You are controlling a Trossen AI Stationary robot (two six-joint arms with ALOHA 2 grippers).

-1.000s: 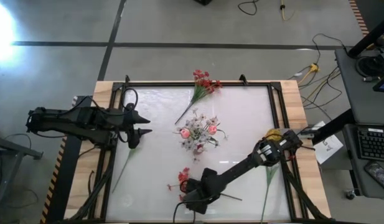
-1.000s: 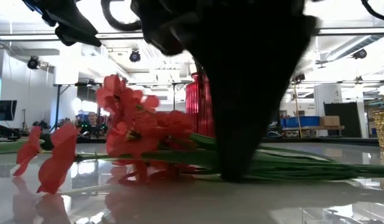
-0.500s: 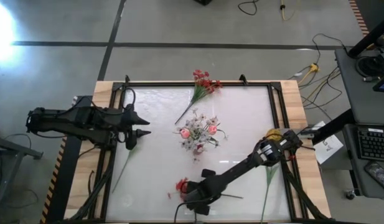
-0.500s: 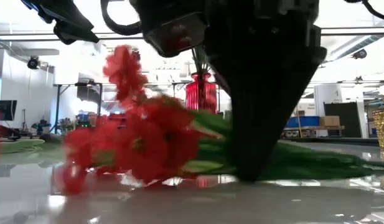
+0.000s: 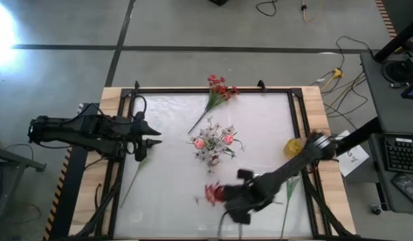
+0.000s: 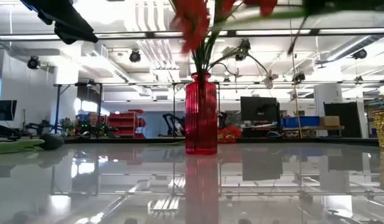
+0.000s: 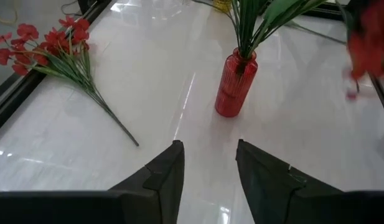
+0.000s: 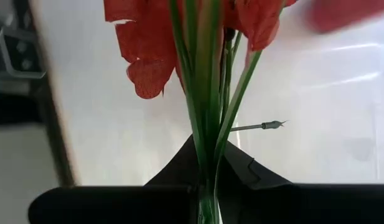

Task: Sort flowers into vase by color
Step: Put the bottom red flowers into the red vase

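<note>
A red vase (image 5: 213, 144) stands at the table's middle with white sprays and pink buds in it; it also shows in the low view (image 6: 201, 115). My right gripper (image 5: 226, 197) is near the front edge, shut on a red-blossom spray (image 5: 211, 194). Its blossoms show blurred high in the low view (image 6: 192, 18). A second red spray (image 5: 218, 90) lies flat at the far edge. My left gripper (image 7: 207, 168) hovers open at the table's left, pointing toward the vase (image 7: 235, 84). My right gripper pinches the red spray's bundled green stalks (image 8: 207, 146) between its two fingers, below the blossoms (image 8: 148, 56). The stalks run along the fingers and out past their tips. The spray is lifted clear of the table.
A yellow vase (image 5: 294, 146) stands near the right edge. Loose green stems lie at the left (image 5: 136, 175) and the right front (image 5: 286, 201). A dark frame (image 5: 213, 90) borders the white tabletop. The room behind holds shelves and monitors.
My right gripper has taken hold of the red spray that lay near the front edge, then gone up and toward the table's right edge. The spray is now lifted clear of the tabletop.
</note>
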